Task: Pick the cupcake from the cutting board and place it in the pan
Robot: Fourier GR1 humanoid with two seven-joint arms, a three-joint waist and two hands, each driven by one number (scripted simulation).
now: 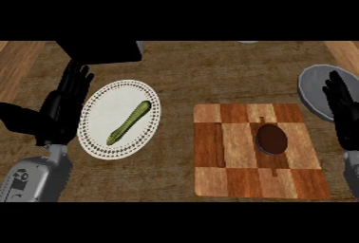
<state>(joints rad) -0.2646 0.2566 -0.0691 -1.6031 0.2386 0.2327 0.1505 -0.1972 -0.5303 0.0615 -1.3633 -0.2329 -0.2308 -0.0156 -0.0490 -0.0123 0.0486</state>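
Observation:
A brown cupcake (272, 138) sits on the checkered wooden cutting board (238, 175), right of the board's middle. The grey pan (313, 90) lies at the right edge, partly cut off and partly covered by my right hand (344, 111). That hand is open, fingers straight and pointing up, to the right of the board and apart from the cupcake. My left hand (64, 107) stands open at the left, fingers up, beside a white plate.
A white plate (105, 142) with a dotted rim holds a green zucchini (128, 123) left of the board. A black object (99, 50) sits at the back left. A lighter wood strip runs along the left and right edges.

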